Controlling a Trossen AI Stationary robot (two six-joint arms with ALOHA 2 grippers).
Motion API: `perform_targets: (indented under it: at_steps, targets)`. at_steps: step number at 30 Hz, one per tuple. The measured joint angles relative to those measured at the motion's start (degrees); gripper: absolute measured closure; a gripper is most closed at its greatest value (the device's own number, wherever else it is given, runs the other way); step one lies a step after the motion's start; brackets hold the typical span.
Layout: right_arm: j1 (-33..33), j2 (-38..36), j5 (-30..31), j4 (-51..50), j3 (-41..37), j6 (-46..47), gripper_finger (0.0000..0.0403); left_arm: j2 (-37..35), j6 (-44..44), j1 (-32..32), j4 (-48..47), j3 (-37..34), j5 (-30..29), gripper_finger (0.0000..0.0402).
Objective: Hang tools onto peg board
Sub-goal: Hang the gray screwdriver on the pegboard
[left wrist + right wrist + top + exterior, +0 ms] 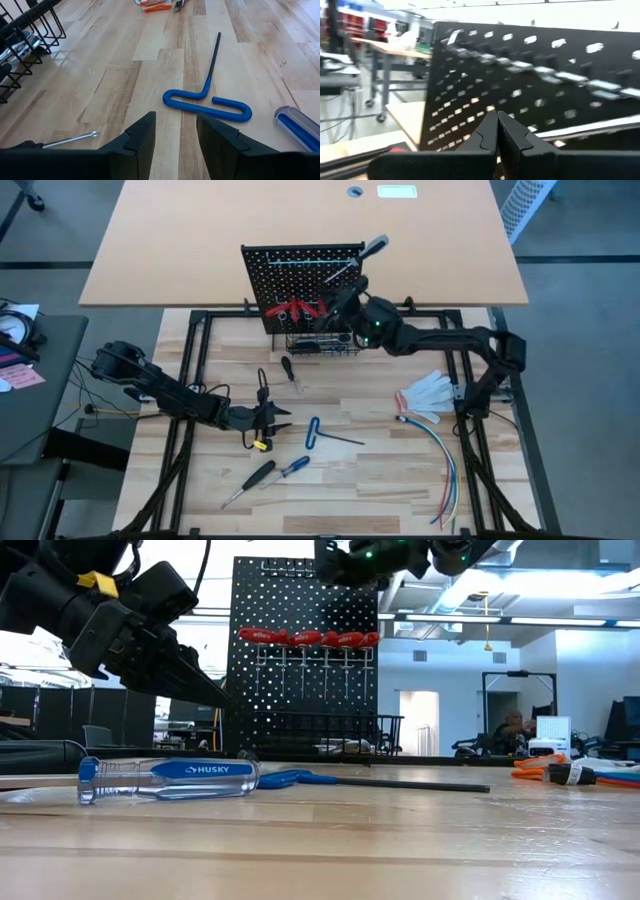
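The black peg board [300, 280] stands upright at the table's far side. Red-handled tools [290, 308] hang on it, and a wire basket [322, 342] sits at its base. A dark-handled screwdriver [372, 248] sticks up aslant at the board's upper right. My right gripper [345, 292] is shut just in front of the board [530, 75], with nothing showing between its fingers. My left gripper [175, 135] is open and empty, low over the table. The blue-handled hex key [207, 102] lies flat just ahead of it. My right gripper is shut close beside the dark-handled screwdriver's shaft [345, 275] at the board. I cannot tell whether it touches it.
On the table lie a black-handled screwdriver [290, 370], another black one [250, 478], and a blue Husky screwdriver [170, 778]. A bundle of coloured wires [440, 460] and a white glove [430, 390] lie at the right. A tan tabletop [300, 220] stands behind the board.
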Motion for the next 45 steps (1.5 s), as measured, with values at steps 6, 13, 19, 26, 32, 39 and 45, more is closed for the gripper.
perform_targets:
  at_steps: [6,13,19,26,32,39,45]
  targets:
    - [0.06,-0.45,8.01,-1.53,0.81,-0.02,0.0391,0.00,-0.19,-0.01,-0.05,0.00,0.00,0.0263]
    - [0.29,-2.85,11.00,-11.78,0.87,1.94,0.0391,0.00,-0.41,-0.01,-0.75,0.02,0.00,0.0263]
    - [0.57,-3.87,13.85,-16.55,0.87,1.83,0.0391,0.00,-0.52,-0.01,-0.88,0.00,0.00,0.0263]
    - [1.91,-3.91,9.97,-15.44,0.87,5.00,0.0374,0.00,-0.55,0.01,-0.84,0.00,0.00,0.0263]
    - [-0.30,-3.69,6.45,-16.01,0.87,11.30,0.0265,0.00,-0.92,0.00,-0.83,0.01,0.00,0.0263]
    - [-4.74,-3.69,-3.18,-14.21,0.87,23.89,0.0134,0.00,-0.83,0.00,-0.80,0.02,0.00,0.0263]
    - [-6.10,-3.67,-7.18,-11.90,0.87,26.21,0.0131,0.00,-0.81,0.01,-0.78,0.02,0.00,0.0263]
